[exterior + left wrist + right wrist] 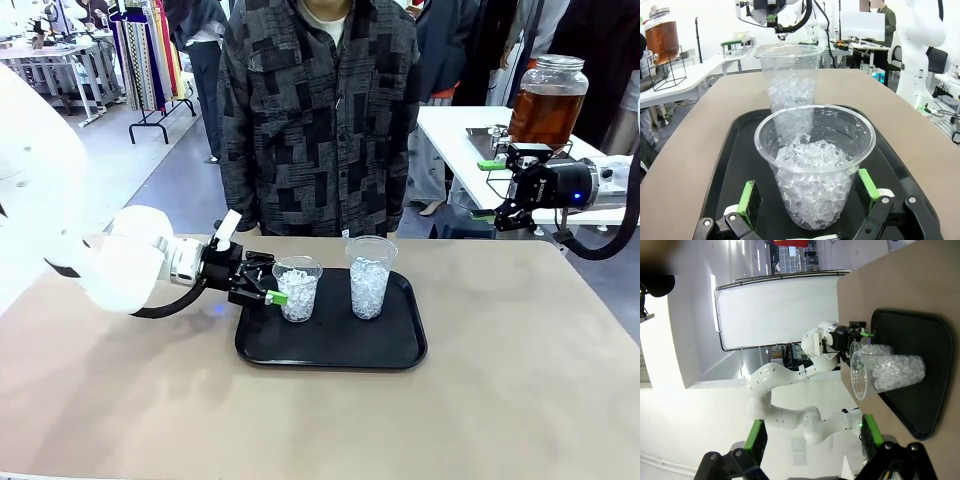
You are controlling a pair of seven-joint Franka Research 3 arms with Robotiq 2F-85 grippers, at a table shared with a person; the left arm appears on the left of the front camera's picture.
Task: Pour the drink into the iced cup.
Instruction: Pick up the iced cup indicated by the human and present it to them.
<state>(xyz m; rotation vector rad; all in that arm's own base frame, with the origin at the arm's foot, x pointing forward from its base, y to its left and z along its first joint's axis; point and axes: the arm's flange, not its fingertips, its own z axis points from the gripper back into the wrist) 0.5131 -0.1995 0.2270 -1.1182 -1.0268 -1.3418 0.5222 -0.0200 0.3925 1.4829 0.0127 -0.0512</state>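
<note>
Two clear cups of ice stand on a black tray (330, 350). My left gripper (272, 285) is open around the shorter iced cup (298, 288). In the left wrist view that cup (812, 170) sits between the green pads (748, 197), with a wider gap on the left side. The taller iced cup (369, 277) stands beside it, untouched. The drink (546, 110), amber-brown in a lidded glass jar, stands on a white side table at the far right, and also shows in the left wrist view as the drink (661, 40). My right gripper (492, 190) hangs open and empty in front of the jar.
A person in a dark patterned shirt (320, 120) stands at the far edge, right behind the tray. The brown tabletop (520, 380) has free room to the right of the tray and in front of it. The jar rests in a wire stand (667, 75).
</note>
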